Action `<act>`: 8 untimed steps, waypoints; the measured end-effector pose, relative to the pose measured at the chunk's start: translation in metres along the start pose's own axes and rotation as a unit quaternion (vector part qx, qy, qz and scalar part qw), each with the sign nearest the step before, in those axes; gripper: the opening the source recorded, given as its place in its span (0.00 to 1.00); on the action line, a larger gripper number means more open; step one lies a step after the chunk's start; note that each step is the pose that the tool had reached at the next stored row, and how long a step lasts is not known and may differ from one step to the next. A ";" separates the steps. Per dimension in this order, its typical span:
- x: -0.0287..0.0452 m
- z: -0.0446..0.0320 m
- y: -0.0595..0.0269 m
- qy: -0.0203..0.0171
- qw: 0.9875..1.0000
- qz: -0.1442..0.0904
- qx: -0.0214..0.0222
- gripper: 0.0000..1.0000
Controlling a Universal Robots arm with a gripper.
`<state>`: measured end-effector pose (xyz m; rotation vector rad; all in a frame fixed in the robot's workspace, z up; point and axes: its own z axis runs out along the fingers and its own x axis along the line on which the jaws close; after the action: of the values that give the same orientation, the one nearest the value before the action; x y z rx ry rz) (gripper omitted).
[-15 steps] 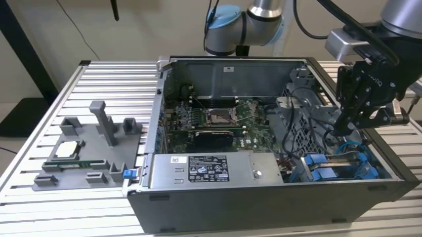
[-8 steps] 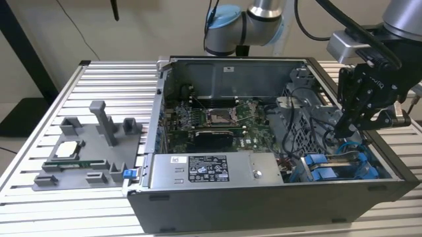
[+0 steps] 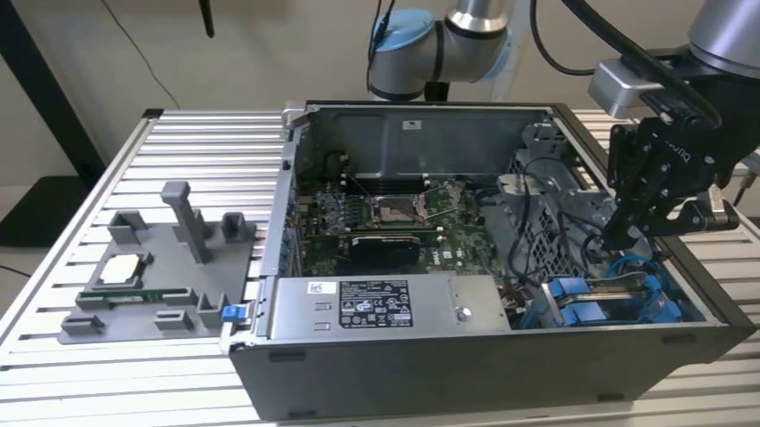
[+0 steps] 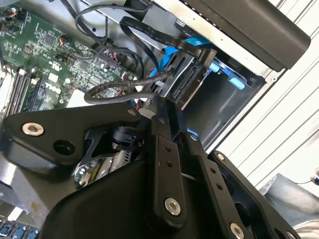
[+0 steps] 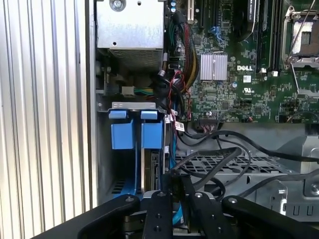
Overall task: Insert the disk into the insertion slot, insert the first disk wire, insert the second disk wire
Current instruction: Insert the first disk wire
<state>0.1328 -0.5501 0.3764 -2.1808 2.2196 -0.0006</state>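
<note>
Claw [image 5: 182, 199] clamping black disk wire [image 5: 199, 160] in first wrist view; exterior view showing it hanging over blue carriers [image 3: 582, 298].

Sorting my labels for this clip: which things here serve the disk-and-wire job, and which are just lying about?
Job: blue-framed silver disk; black connector-tipped wires; grey sheet-metal drive bay; black gripper.
Lying about: grey plastic fixture tray; square silver processor chip; green memory stick.
</note>
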 end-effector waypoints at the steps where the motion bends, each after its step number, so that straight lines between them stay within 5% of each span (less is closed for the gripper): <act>1: 0.0000 0.0007 -0.0001 0.000 1.000 0.000 0.000 0.00; 8: 0.0000 0.0033 -0.0010 0.000 1.000 0.000 0.000 0.00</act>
<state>0.1339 -0.5501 0.3731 -2.1818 2.2202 -0.0007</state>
